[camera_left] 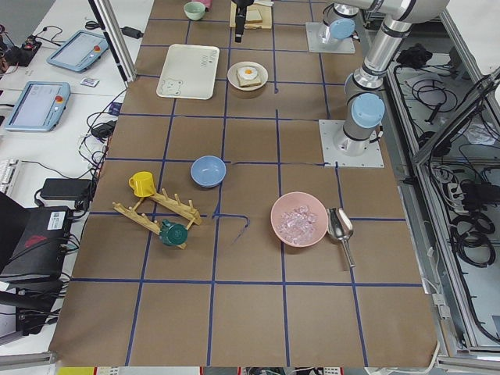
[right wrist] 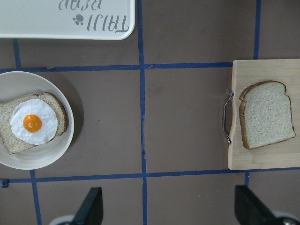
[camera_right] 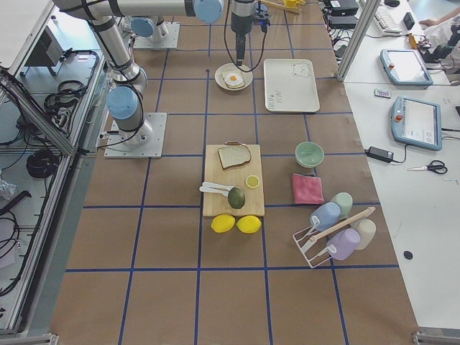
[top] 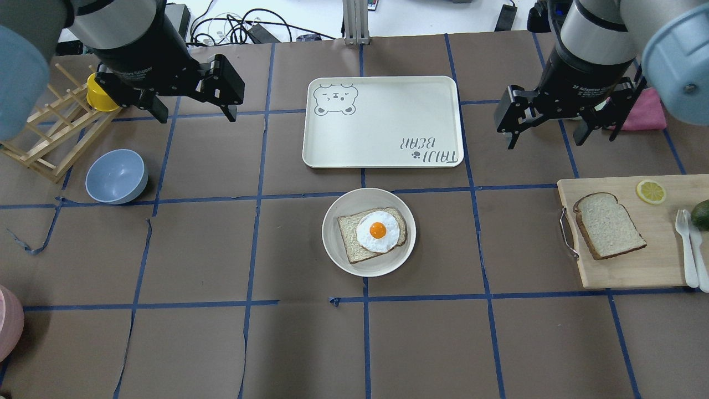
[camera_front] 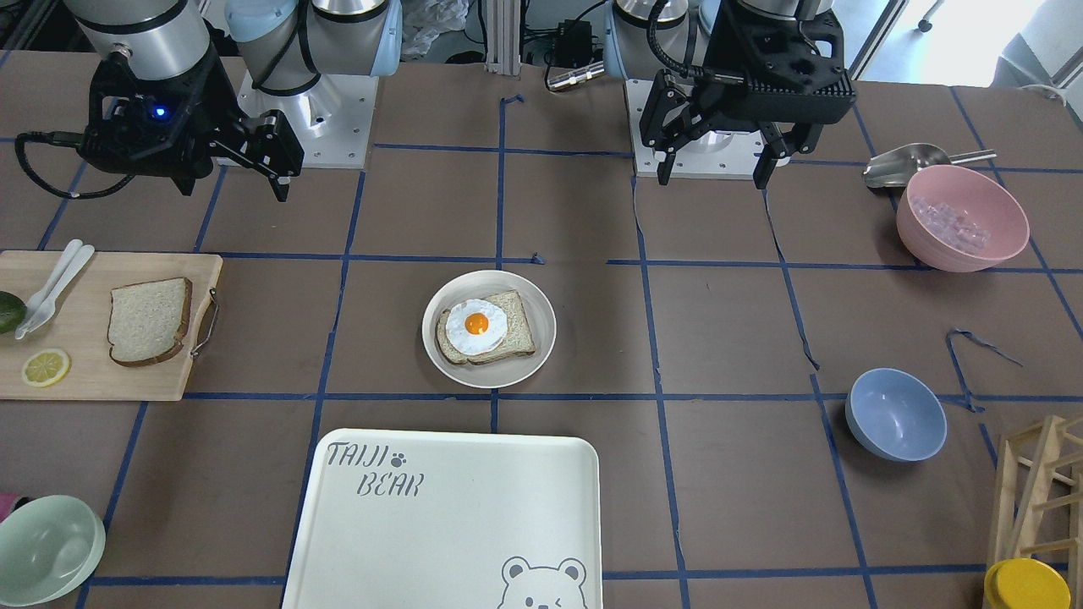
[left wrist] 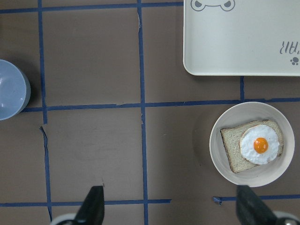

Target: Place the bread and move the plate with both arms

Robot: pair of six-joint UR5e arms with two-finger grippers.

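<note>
Left gripper (top: 197, 116): fingers spread wide, nothing between them. It hangs above the brown table on the robot's left, with the blue bowl (top: 116, 176) off to its left.

Right gripper (top: 544, 141): wide apart too, and just as empty. It hovers over the table between the plate and the cutting board (top: 620, 271).

Bread (top: 608, 226): lying flat on the wooden cutting board at the robot's right. It sits close to the end with the metal handle, clear of the lemon slice (top: 651, 192) and the white cutlery (top: 689, 249). Neither gripper touches it.

Plate (top: 368, 269): mid-table, between the two arms, just on the robot's side of the tray, with a strip of table between them.

On the plate: another slice, the egg slice (top: 376, 233), with a fried egg on top, yolk up.

Tray: flat on the table, bear face and "TAIJI BEAR" lettering showing.
</note>
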